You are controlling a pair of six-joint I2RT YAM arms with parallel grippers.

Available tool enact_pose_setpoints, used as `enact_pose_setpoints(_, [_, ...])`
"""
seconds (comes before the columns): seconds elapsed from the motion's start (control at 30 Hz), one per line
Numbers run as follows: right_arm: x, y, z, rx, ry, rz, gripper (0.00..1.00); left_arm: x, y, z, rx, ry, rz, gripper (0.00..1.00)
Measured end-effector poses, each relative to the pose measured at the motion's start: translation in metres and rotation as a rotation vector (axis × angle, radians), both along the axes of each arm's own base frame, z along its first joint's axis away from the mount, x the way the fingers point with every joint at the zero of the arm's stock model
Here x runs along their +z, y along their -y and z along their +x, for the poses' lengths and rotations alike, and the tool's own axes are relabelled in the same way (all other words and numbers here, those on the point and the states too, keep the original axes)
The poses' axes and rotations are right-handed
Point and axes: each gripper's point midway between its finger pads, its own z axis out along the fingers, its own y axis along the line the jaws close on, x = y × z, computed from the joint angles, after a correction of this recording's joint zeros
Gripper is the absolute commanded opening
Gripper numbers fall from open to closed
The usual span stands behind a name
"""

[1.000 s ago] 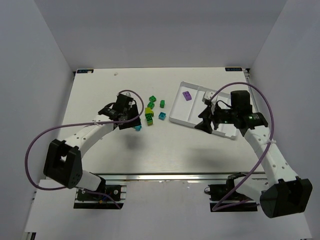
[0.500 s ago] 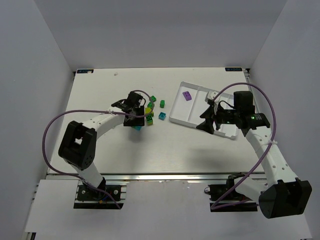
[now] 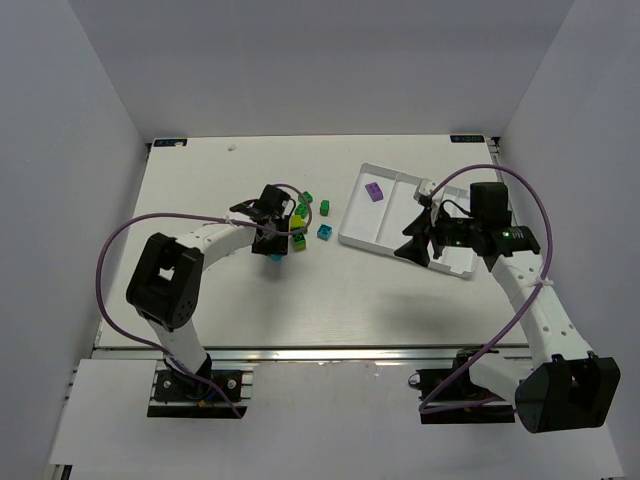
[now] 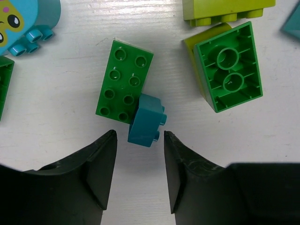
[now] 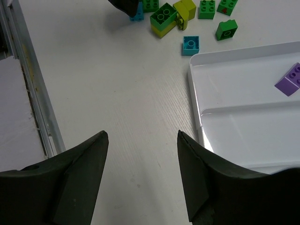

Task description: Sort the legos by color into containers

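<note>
Left gripper (image 4: 139, 140) stands open, tips flanking a teal lego (image 4: 146, 121); right gripper (image 5: 140, 137) hangs open by the tray (image 3: 350, 236), at 3 o'clock of the legos (image 3: 300, 225), on a white table (image 3: 200, 180) between pale walls (image 3: 300, 70). Since earlier, the left jaws have narrowed

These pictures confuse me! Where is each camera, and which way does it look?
Top external: above and behind the arms, looking down on the table; both arms show.
Left wrist: on the left arm, looking down at a teal brick against a green brick; open left gripper shows.
Right wrist: on the right arm, looking across toward the brick pile; open right gripper shows.
Shared: top and right wrist see the purple brick in the tray.
</note>
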Motion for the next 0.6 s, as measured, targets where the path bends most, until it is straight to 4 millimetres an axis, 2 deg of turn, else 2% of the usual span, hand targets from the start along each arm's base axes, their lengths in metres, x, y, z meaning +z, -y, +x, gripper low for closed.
enact_pose_setpoints(0.37, [0.001,0.003,0.003,-0.018,-0.002,0.005,0.66,-0.009,0.007,0.002,-0.029,-0.008,0.025,0.47])
enact_pose_setpoints(0.47, [0.001,0.003,0.003,-0.018,-0.003,0.007,0.66,-0.013,0.007,0.002,-0.036,-0.014,0.035,0.43])
enact_pose_setpoints(0.6, [-0.004,0.003,0.001,-0.015,-0.015,0.010,0.66,-0.015,0.008,0.006,-0.038,-0.012,0.046,0.31])
